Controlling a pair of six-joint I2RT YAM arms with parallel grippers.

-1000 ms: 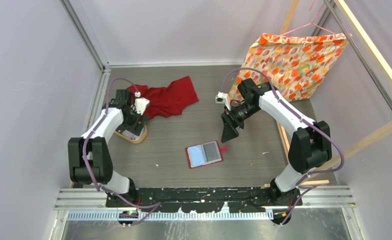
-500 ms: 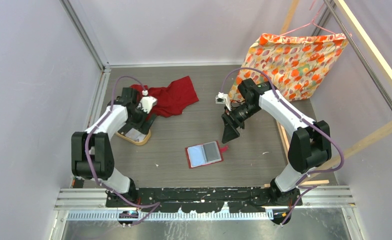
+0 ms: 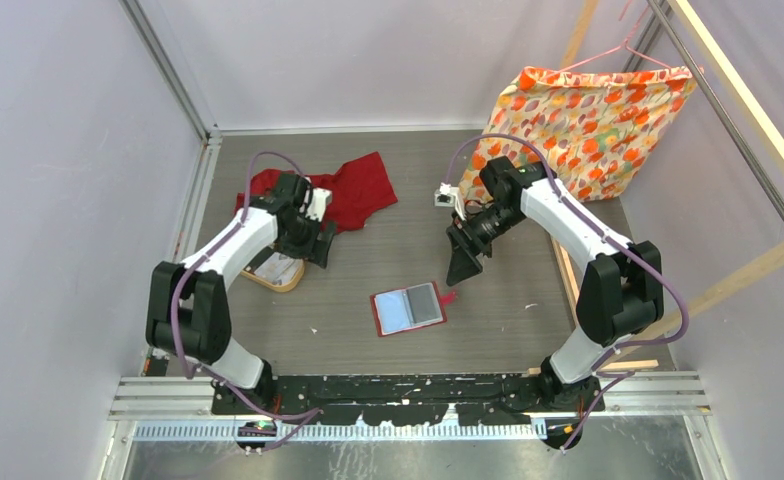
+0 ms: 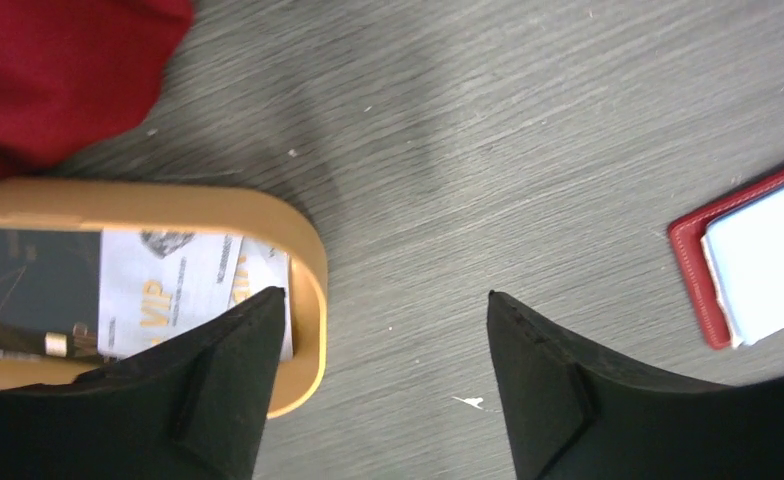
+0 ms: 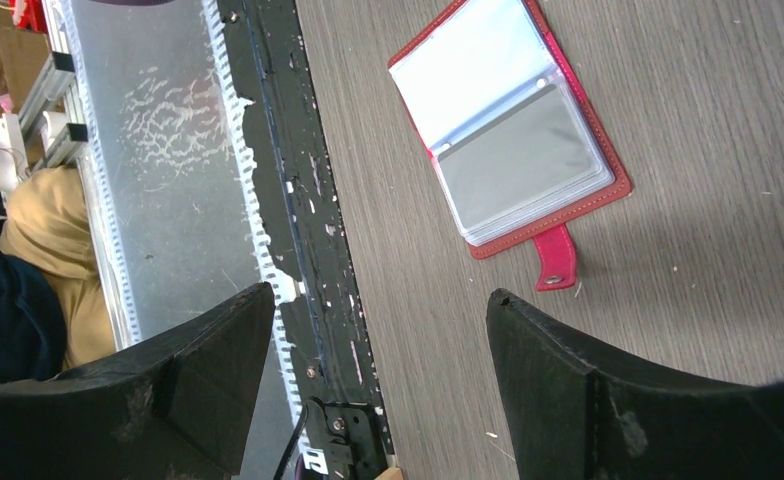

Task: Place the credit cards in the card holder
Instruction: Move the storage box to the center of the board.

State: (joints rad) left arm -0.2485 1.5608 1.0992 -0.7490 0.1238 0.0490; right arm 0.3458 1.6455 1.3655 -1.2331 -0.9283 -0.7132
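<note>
- An oval tan wooden tray point(image 4: 313, 262) sits toward the left edge of the desk point(image 3: 388, 250), just near of a crumpled red cloth point(image 3: 353, 195).
- The credit cards point(image 4: 138, 290) lie flat in the tray and overlap. One has a dark face and another is white with "VIP" print. Their long sides run across the tray's width.
- The card holder point(image 5: 513, 130) lies open and flat around the middle of the desk, closer to the near edge and well apart from the tray.
- Its clear pockets face up, with a pale page on the left and a grey one on the right. I cannot tell whether a card sits inside.
- Its long axis runs roughly left to right, and the snap tab point(image 5: 551, 262) points toward the right edge.
- The left tool point(image 4: 383, 295) hangs over the tray's end nearest the desk's middle, released, with nothing between its jaws.
- The right tool point(image 5: 378, 295) hangs above the desk on the far side of the card holder, spread wide and gripping nothing.
</note>
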